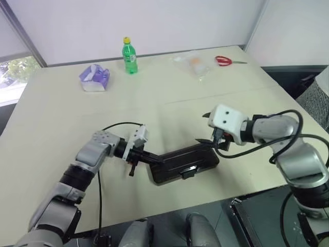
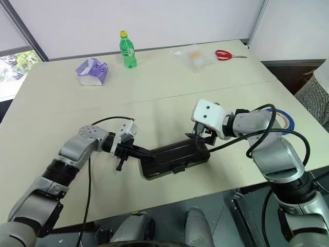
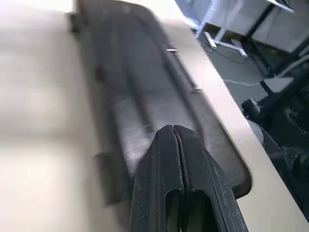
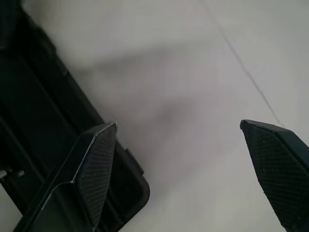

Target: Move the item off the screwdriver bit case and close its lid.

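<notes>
Dark grey case: one screwdriver bit case (image 2: 175, 157), flat on the near edge of the pale table (image 2: 154, 92), between the two claws; lid (image 1: 180, 159) apparently lying down over the tray, full latching not clear.
Blue tape: one roll (image 2: 286, 119) on the table at far right, partly hidden behind the right arm, well apart from the case.
Left claw: (image 1: 157, 160) clenched, fingers pressed together, holding nothing, tip on or just above the left end of the lid.
Right claw: (image 4: 188, 169) released, fingers wide apart, over the right end of the case, holding nothing.
Handling, judged: case stiff, light, likely to slide on the smooth table; lid thin and hard, best pressed flat near the latch tab (image 1: 188, 174) on the near edge, other end steadied.
Count: one case, one tape roll, one green bottle (image 1: 129, 55), one red-handled scissors (image 1: 226, 61), one purple packet (image 1: 94, 78), one clear bag (image 1: 194, 64), two claws.
</notes>
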